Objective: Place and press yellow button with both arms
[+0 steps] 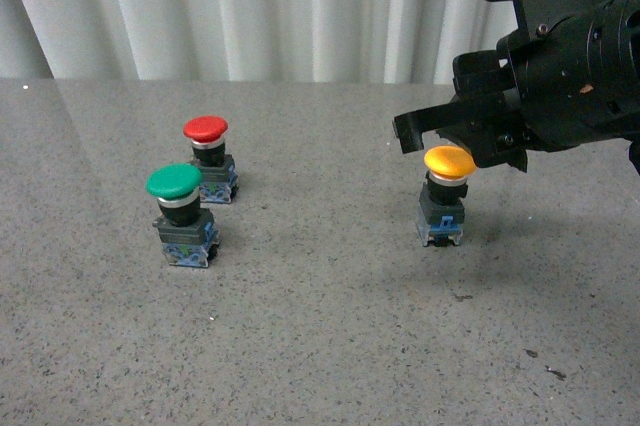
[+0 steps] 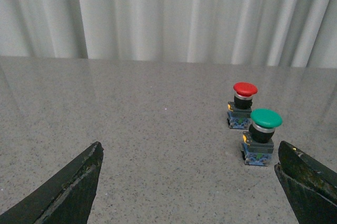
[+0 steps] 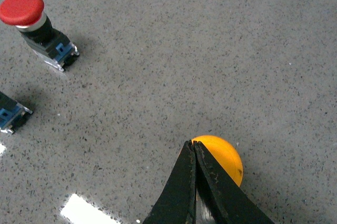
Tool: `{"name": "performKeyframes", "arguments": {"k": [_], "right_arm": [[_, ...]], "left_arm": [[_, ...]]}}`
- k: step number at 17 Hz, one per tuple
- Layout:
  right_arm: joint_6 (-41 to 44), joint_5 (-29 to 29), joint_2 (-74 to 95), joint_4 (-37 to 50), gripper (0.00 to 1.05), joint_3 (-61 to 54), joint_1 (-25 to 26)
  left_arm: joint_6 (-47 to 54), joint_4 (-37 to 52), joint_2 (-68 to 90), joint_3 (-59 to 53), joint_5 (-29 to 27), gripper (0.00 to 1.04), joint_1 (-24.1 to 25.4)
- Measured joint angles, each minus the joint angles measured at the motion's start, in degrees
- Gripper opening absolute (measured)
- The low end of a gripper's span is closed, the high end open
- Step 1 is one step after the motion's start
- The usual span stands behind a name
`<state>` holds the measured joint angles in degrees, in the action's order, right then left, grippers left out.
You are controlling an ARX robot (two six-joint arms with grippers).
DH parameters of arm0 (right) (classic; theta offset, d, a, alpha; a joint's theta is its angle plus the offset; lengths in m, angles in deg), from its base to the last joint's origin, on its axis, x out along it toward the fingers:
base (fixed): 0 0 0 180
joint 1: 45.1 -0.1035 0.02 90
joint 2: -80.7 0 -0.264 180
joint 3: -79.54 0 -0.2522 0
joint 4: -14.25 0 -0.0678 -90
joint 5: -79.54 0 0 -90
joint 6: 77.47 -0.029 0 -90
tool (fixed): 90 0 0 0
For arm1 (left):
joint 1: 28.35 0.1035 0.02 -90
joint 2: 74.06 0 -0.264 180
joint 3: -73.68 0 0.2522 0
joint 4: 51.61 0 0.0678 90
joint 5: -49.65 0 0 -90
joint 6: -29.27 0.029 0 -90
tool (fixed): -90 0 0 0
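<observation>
The yellow button stands upright on the grey table, right of centre, its yellow cap on a dark base with blue clips. My right gripper is shut, and its tips rest right at the top of the cap. From the right wrist, the closed fingers cover part of the yellow button, and whether they touch it is unclear. My left gripper is open wide with only bare table between its fingers. It does not appear in the front view. The yellow button is out of the left wrist view.
A red button and a green button stand close together at the left. From the left wrist, the green button is just beyond one finger, with the red button behind it. A white curtain closes off the table's far edge.
</observation>
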<state>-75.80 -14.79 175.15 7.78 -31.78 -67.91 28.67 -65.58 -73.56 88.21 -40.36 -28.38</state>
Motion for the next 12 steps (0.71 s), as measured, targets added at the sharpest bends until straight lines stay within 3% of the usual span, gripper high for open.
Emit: {"name": "performKeyframes", "arguments": {"k": [12], "right_arm": [[1.0, -1.2, 2.0, -0.2, 0.02, -0.8, 2.2]], "left_arm": [[0.0, 0.0, 0.0, 0.0, 0.0, 0.98, 0.0]]}}
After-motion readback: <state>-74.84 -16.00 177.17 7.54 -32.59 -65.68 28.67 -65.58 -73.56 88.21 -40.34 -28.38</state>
